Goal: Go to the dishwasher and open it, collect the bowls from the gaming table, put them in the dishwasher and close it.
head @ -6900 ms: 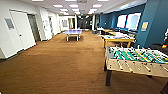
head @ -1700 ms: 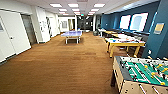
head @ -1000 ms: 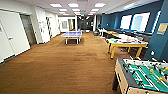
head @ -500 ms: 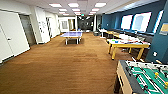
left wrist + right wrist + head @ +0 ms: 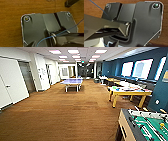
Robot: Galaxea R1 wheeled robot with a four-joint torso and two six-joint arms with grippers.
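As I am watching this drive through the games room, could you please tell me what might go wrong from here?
1. The table-football table stands close at the right of the head view; a turn that way could clip its corner or rod handles.
2. The yellow table juts into the wood floor farther ahead on the right, narrowing the way on that side.
3. A thin blue cable crosses the left wrist view and could perhaps snag.

Both wrists are hanging low, their cameras facing down over the robot's own dark plates and jointed bars; the fingers are not discernible.
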